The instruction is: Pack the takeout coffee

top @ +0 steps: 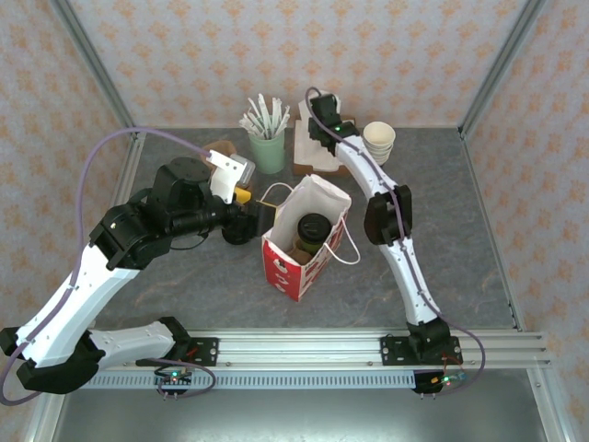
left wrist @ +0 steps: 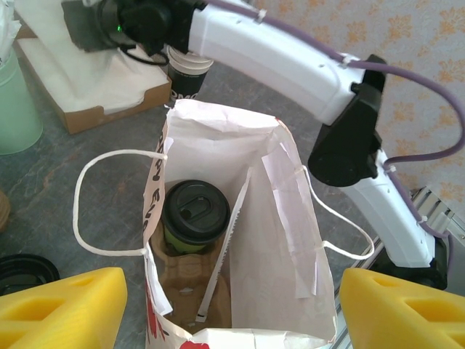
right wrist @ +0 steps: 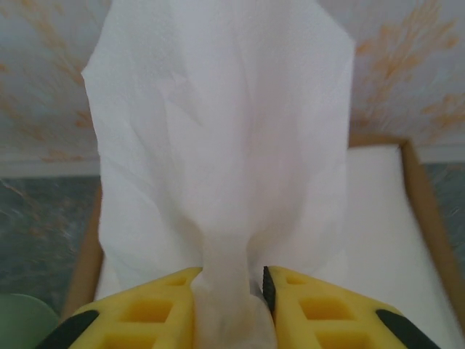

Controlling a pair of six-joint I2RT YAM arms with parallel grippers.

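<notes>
Coffee in the bag: the takeout coffee (top: 314,232) stands upright inside the open red-and-white bag (top: 290,267) at the centre of the worktop (top: 212,285). Its round black lid faces up and its olive-green side is seated in a brown pulp carrier (left wrist: 192,280) at the bottom of the bag. The bag's white cord handles hang loose on both sides.

At about 10 o'clock from the bag, the left end effector (left wrist: 232,309) hovers above the bag's mouth, released. Its yellow fingers (left wrist: 62,309) are spread wide, apart from the paper and grasping nothing.

At 12 o'clock from the bag, the right end effector (right wrist: 231,280) is clenched on a white napkin (right wrist: 218,145). It pinches the napkin's lower end while the sheet fans out upward. Below and behind lies a shallow cardboard tray (right wrist: 429,218) lined with more white paper.

A pale green cup (top: 269,152) holding white sticks stands at 11 o'clock from the bag. A stack of cream cups (top: 378,140) sits at 1 o'clock, just beside the right arm. Black lids (left wrist: 25,270) lie on the worktop at 9 o'clock from the bag.
</notes>
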